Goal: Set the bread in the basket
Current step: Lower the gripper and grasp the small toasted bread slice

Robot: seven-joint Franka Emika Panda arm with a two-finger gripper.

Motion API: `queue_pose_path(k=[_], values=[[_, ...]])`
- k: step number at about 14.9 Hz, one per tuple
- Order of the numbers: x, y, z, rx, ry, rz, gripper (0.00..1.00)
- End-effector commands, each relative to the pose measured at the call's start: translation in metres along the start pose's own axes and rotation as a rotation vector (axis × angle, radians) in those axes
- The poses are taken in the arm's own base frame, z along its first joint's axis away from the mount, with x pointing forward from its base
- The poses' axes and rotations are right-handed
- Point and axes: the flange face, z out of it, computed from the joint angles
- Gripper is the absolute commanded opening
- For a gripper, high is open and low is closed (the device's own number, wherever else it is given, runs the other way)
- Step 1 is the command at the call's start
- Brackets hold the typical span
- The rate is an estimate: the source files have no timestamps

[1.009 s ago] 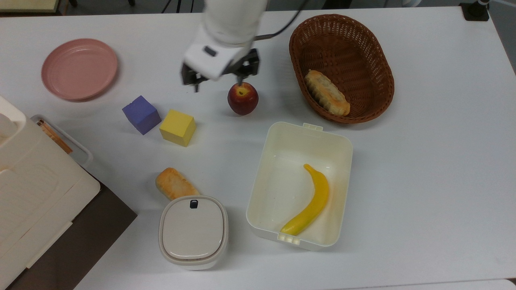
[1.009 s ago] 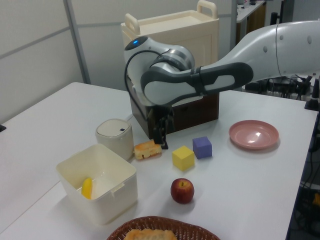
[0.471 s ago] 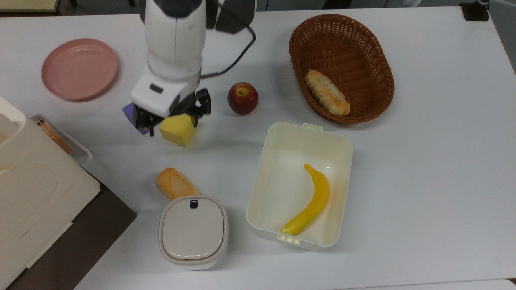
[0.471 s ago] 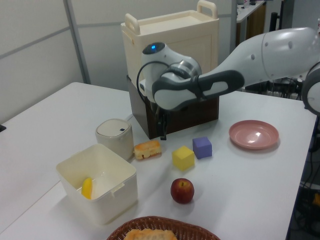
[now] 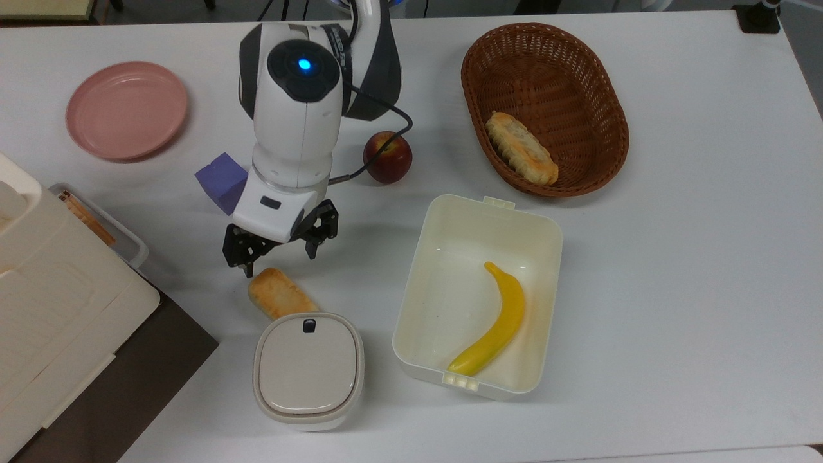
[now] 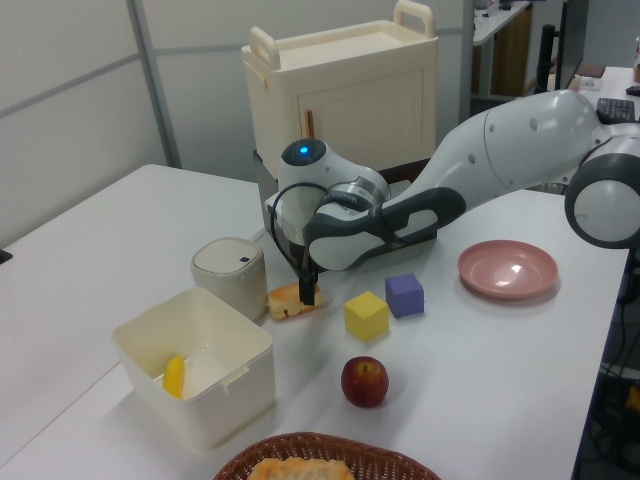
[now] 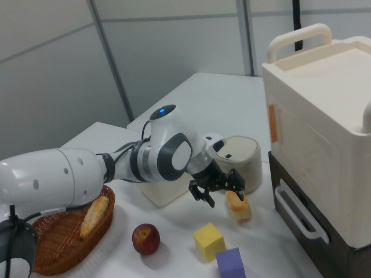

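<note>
In the top view the gripper (image 5: 280,249) hangs with its fingers spread apart just above the bread (image 5: 278,294), which lies on the table (image 5: 675,257) against the lidded pot (image 5: 308,370), well apart from the basket (image 5: 582,58). The left view shows a fingertip (image 6: 308,293) down at the bread (image 6: 290,299), and the right view shows the gripper (image 7: 220,191) beside the bread (image 7: 238,207). Half a second ago it was over the yellow cube (image 6: 366,316).

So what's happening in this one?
A single robot arm has its open pincer above the bread, which lies on the table beside a lidded white canister. Nothing is gripped yet. The basket sits across the table, at the top view's upper right, already holding a longer pastry. A banana lies in the cream box between them.
</note>
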Motion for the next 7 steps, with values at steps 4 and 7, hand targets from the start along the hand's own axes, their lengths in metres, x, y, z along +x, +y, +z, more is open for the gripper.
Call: queue_pose_path(k=[4, 7], values=[[0.005, -0.010, 0.039, -0.055, 0.036, -0.082, 0.91], [0.006, -0.007, 0.033, -0.059, 0.046, -0.072, 0.35]])
